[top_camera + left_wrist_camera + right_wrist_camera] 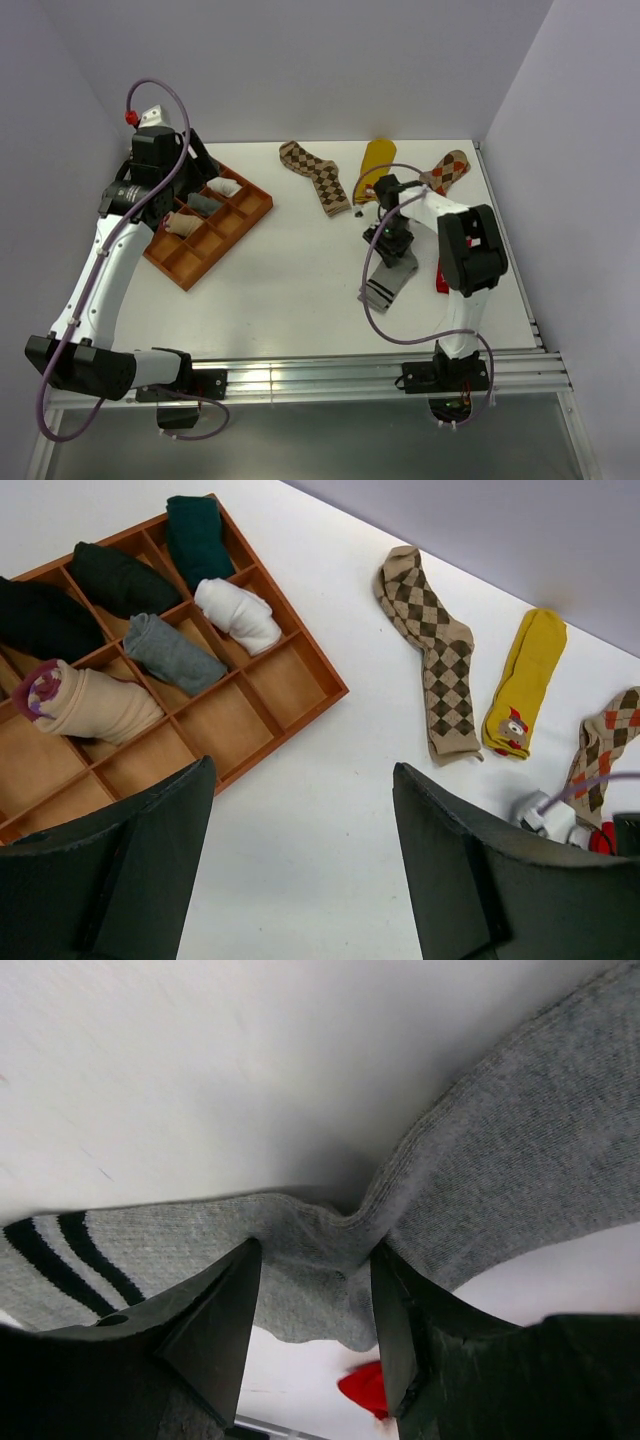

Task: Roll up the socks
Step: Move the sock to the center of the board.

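Left: orange tray [290,680] holds rolled socks [95,705]. Left tool [302,780] above it, fingers spread, nothing between. Far centre, flat on worktop [290,290]: argyle sock [435,650], mustard sock [530,670], second argyle sock [610,745]. Right: right tool [310,1260] pinching bunched grey sock [500,1160].

Premises: robotics laboratory test cell. Evidence: two robot arms, the left arm [110,270] and right arm [470,250], are bolted to an aluminium rail [300,380] at 6 o'clock of a white table [290,290]. Plain pale partition walls [330,70] close the table at 9, 12 and 3 o'clock. Exposed purple cables [152,83] loop along both arms. On the table lie loose socks [318,175] and an orange compartment tray [235,245].
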